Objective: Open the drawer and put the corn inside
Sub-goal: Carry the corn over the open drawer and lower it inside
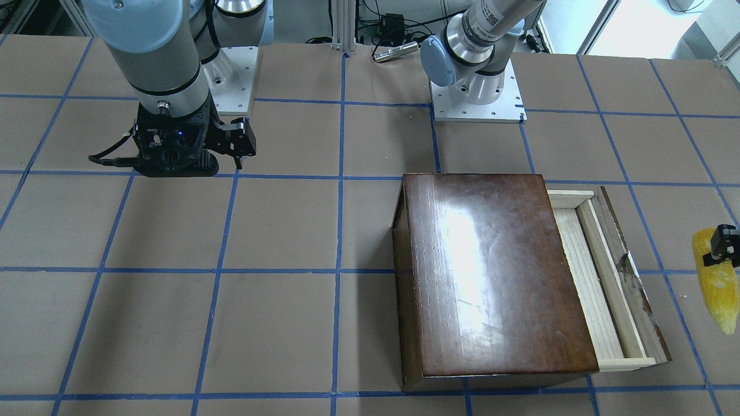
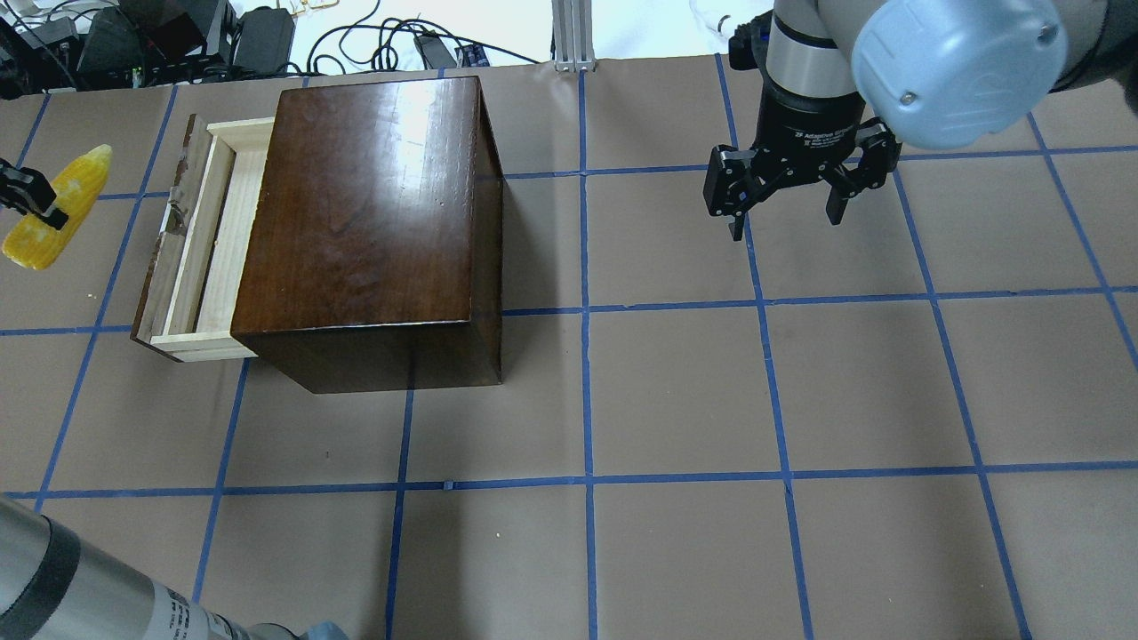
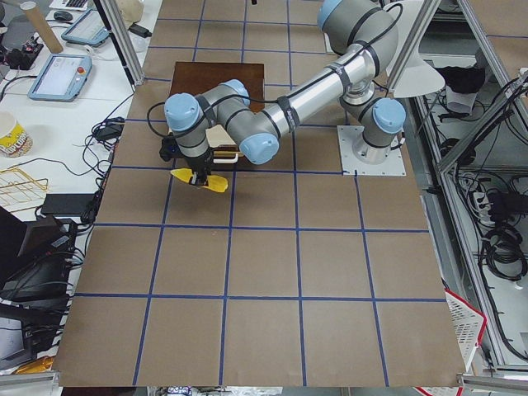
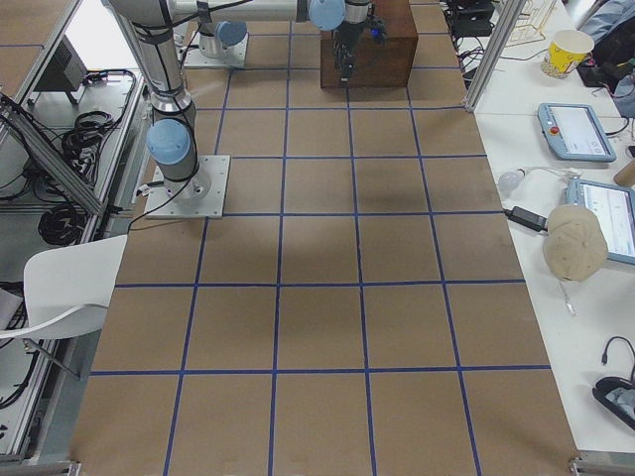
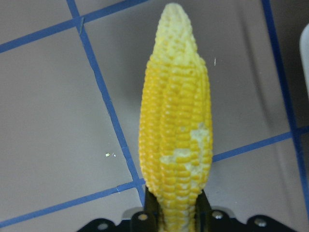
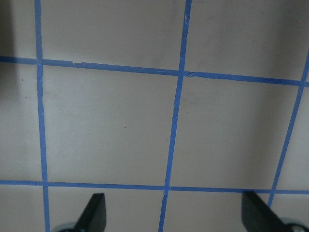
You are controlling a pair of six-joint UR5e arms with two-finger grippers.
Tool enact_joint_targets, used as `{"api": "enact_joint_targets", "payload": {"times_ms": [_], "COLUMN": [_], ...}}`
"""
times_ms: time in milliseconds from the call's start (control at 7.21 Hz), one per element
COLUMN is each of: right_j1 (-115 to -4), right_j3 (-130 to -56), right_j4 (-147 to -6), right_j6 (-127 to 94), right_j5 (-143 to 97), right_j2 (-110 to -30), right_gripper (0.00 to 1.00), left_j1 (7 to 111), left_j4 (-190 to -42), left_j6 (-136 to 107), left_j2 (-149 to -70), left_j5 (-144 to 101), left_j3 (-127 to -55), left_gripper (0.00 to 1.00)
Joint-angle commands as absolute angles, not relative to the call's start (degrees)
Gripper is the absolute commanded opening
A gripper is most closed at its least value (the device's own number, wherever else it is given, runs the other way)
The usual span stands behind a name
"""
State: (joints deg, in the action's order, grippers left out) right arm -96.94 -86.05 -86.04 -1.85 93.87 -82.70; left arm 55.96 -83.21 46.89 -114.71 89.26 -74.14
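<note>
The dark-brown wooden box (image 2: 369, 222) stands on the table with its pale wood drawer (image 2: 206, 240) pulled partly out toward the table's left end; it also shows in the front view (image 1: 601, 277). The yellow corn (image 2: 55, 209) is held in my left gripper (image 2: 27, 200), which is shut on it above the table, left of the drawer front. The left wrist view shows the corn (image 5: 176, 130) clamped between the fingers. My right gripper (image 2: 787, 200) is open and empty, hovering over the table's far right part.
The brown table top carries a blue tape grid (image 2: 587, 311). Cables and power bricks (image 2: 178, 36) lie beyond the far edge. The arm bases (image 1: 477, 98) stand on white plates at the robot's side.
</note>
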Motion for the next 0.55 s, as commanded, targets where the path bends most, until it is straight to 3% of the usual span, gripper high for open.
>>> {"api": "enact_joint_targets", "payload": {"times_ms": [0, 416], "right_j1": [-96.9, -96.9], "right_j3": [-86.0, -86.0], "right_j4": [-86.0, -86.0], "right_j6": [-1.8, -1.8], "right_j5": [93.9, 93.9], "right_j2": [-82.7, -82.7], "right_gripper": [1.00, 1.00], "left_j1": [60.1, 64.8], "left_j4": [-86.7, -89.6], "left_j6": [36.6, 23.8], "left_j2": [-111.5, -109.9], "left_j5": [88.0, 83.1], "left_j3": [-73.3, -74.1], "left_gripper": [0.00, 0.00]}}
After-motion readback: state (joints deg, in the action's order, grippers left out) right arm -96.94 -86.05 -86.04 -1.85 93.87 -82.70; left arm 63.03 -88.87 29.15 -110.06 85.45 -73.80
